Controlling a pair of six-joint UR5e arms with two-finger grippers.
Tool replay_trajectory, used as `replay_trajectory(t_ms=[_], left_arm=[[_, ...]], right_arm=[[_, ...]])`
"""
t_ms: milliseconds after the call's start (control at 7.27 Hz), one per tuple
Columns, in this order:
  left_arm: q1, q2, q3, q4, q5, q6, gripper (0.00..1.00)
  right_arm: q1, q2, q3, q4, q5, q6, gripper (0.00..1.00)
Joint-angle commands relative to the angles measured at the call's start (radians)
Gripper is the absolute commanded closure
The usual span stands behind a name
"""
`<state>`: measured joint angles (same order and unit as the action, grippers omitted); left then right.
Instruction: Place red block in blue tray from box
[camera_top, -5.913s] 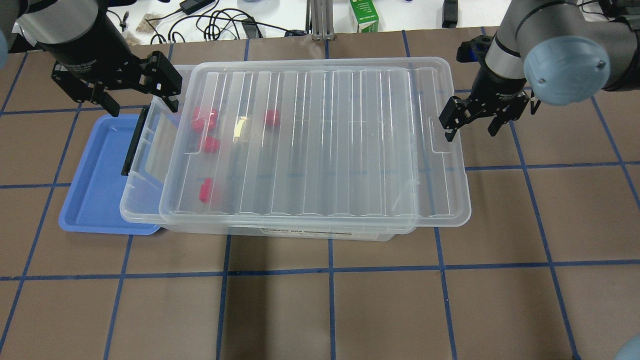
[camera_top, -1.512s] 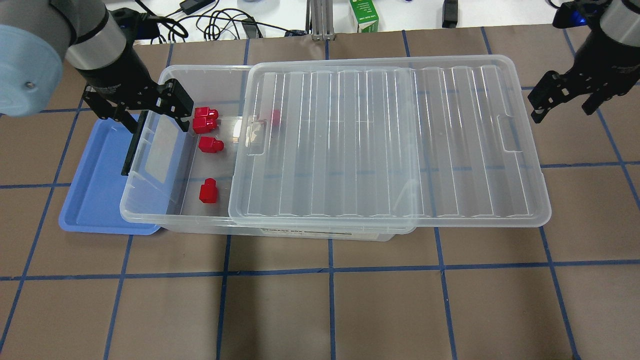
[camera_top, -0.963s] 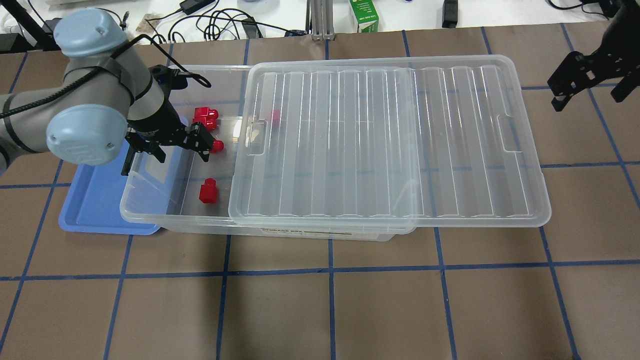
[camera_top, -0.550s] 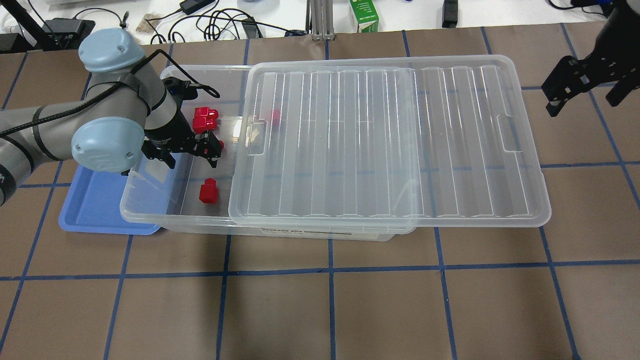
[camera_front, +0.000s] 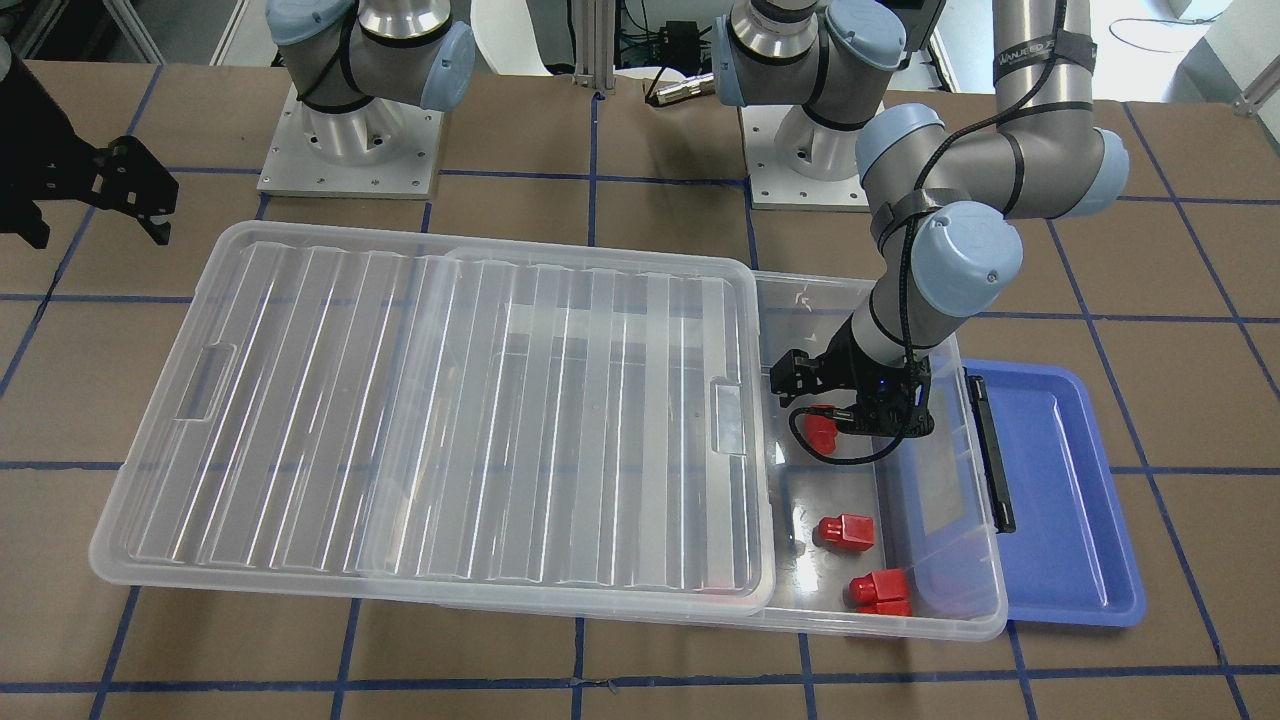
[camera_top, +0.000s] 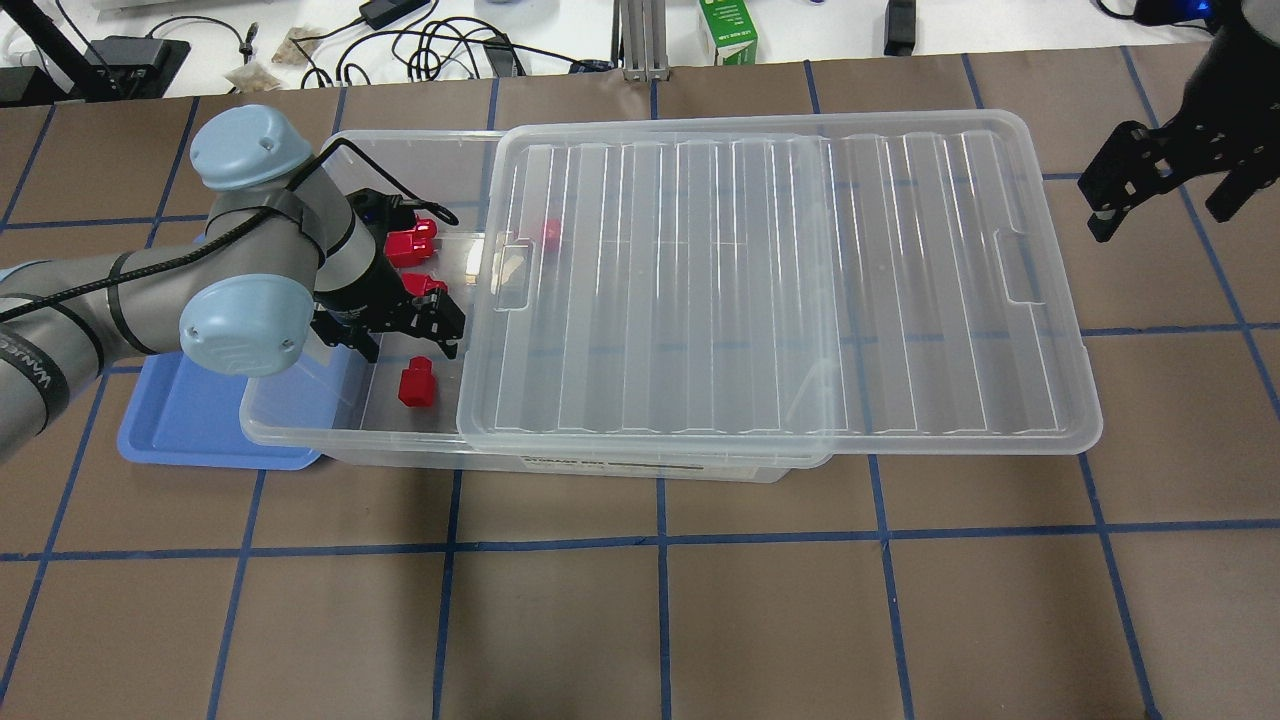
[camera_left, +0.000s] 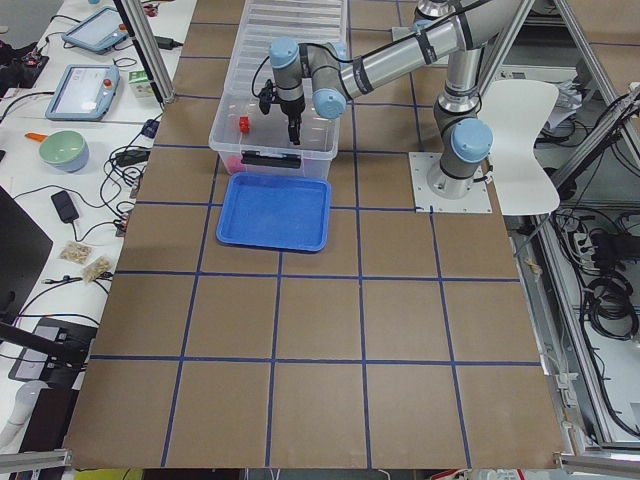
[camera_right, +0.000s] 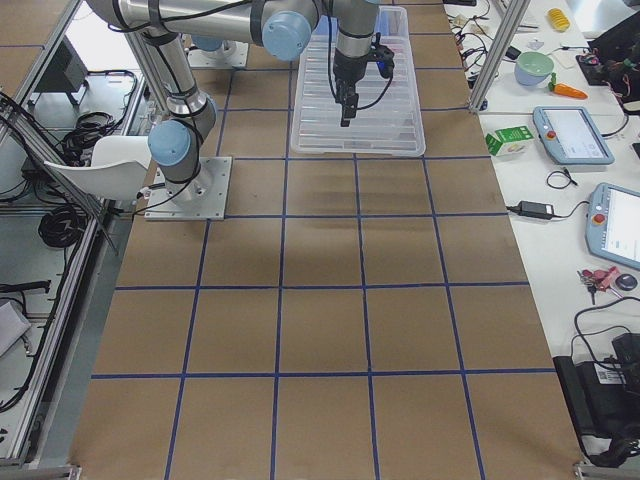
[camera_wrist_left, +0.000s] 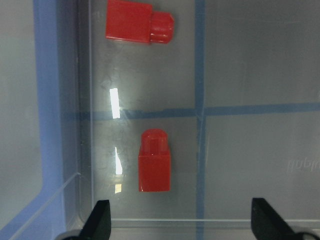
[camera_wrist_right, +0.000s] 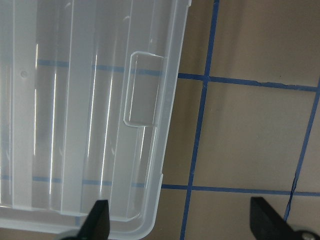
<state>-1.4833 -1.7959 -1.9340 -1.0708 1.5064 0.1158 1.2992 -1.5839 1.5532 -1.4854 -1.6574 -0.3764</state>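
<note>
This is a robotics lab, laid out for manipulation trials. Two grey jointed arms (camera_front: 1040, 160) with pale blue joint caps are bolted through metal base plates (camera_front: 350, 150) at the top of the front-facing view. They stand on a wide table (camera_top: 760, 620) covered in brown sheet and ruled into squares with blue tape (camera_top: 660, 540).

Aluminium framing (camera_right: 492, 55) rises at the upper right of the right-side view. A white bench (camera_right: 560, 330) down that view's right edge carries touchscreen pendants (camera_right: 572, 135). Cables (camera_top: 440, 45) and a green carton (camera_top: 727, 30) lie along the overhead view's top edge (bench clutter, not household goods). A white chair (camera_left: 525, 135) sits behind the robot.
</note>
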Motion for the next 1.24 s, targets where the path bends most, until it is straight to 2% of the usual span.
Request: replay_trajectory(t_ms=[0, 825, 1100], left_arm=[[0.005, -0.014, -0.02, 0.017, 0.0, 0.002, 0.0], [0.008, -0.08, -0.037, 0.081, 0.014, 0.001, 0.0], [0.008, -0.091, -0.037, 0.083, 0.014, -0.002, 0.03]], right_arm=[[0.0, 0.002, 0.002, 0.004, 0.004, 0.001, 0.0], [0.0, 0.002, 0.004, 0.001, 0.005, 0.001, 0.0], [0.0, 0.002, 0.005, 0.005, 0.004, 0.001, 0.0]])
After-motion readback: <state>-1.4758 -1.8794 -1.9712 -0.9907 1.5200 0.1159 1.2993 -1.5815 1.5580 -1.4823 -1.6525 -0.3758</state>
